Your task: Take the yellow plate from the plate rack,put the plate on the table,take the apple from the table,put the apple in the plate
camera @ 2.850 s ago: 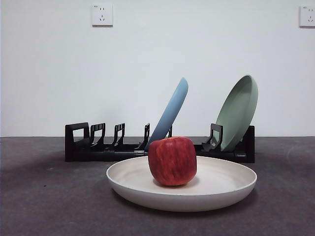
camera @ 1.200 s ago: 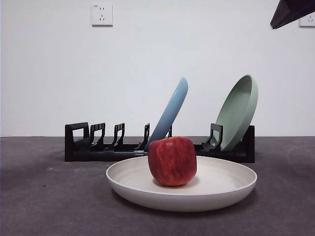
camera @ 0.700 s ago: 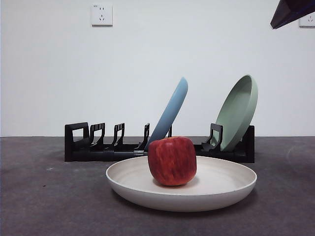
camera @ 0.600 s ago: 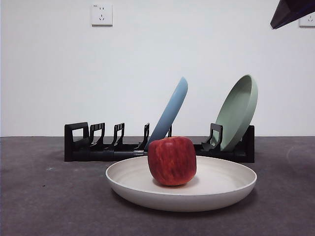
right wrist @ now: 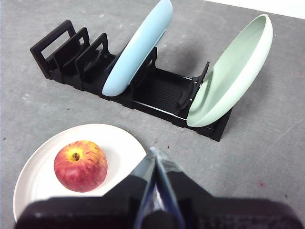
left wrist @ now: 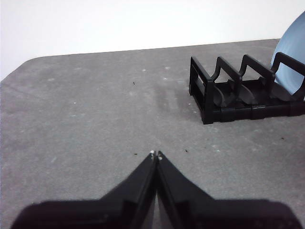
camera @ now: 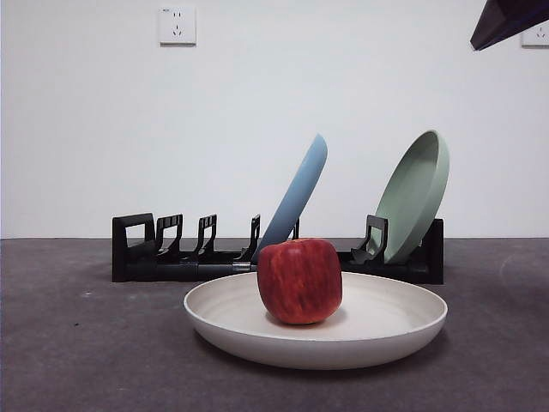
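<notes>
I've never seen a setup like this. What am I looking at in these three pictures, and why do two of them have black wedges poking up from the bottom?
This is a robot with two arms at a table. One picture comes from a low camera looking level across the table; the other two come from cameras on the arms' wrists.

The black wedges are each arm's own gripper, a pair of jaws. The left gripper and the right gripper are both shut and hold nothing.

On the table lies a cream-yellow plate with a red apple sitting in it. Behind it stands a black plate rack, holding a light blue plate and a pale green plate, both leaning in their slots.

The dark shape at the front view's top corner is part of an arm, raised above the table.
</notes>
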Controlling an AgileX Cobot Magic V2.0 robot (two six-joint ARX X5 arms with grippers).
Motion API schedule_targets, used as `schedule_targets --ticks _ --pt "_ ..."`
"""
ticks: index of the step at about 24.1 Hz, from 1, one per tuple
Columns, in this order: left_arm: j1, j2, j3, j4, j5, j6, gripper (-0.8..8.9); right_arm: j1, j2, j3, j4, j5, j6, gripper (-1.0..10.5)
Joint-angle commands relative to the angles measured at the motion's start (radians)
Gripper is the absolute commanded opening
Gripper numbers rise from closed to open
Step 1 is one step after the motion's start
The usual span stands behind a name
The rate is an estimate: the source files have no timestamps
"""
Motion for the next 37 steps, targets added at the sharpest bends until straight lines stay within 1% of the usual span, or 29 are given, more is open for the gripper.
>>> schedule_targets --ticks 1,16,18,20,21,23,25,28,32,37 --pt "0.004 0.001 -0.014 0.003 -0.002 -0.015 -0.03 0.000 -0.002 -0.009 0.009 0.003 0.013 0.0" --pt "0.004 0.001 -0.014 0.003 -0.001 -0.015 -0.03 0.000 -0.002 -0.008 -0.001 0.003 0.012 0.0" --pt "0.004 0.001 -0.014 0.003 -0.001 -0.015 -0.03 -0.010 -0.041 -0.009 -0.006 0.006 -0.035 0.0" --pt "0.004 0.001 -0.014 0.003 -0.002 -0.015 -0.03 -0.068 -0.101 -0.010 0.016 0.002 -0.099 0.0" --pt "0.004 0.001 -0.014 0.003 -0.001 -0.015 -0.03 -0.122 -0.141 -0.018 0.042 -0.010 -0.119 0.0" --pt "0.004 0.001 -0.014 0.003 -0.001 -0.015 -0.03 -0.235 -0.229 -0.050 0.092 -0.048 -0.126 0.0" --pt "0.004 0.001 -0.014 0.003 -0.002 -0.015 -0.03 -0.345 -0.335 -0.130 0.179 -0.087 -0.127 0.0" --pt "0.004 0.001 -0.014 0.003 -0.002 -0.015 -0.03 -0.451 -0.504 -0.318 0.337 -0.084 -0.130 0.0" --pt "0.004 0.001 -0.014 0.003 -0.001 -0.015 -0.03 -0.484 -0.614 -0.482 0.402 -0.084 -0.113 0.0" --pt "0.004 0.001 -0.014 0.003 -0.001 -0.015 -0.03 -0.485 -0.685 -0.633 0.431 -0.084 -0.080 0.0"
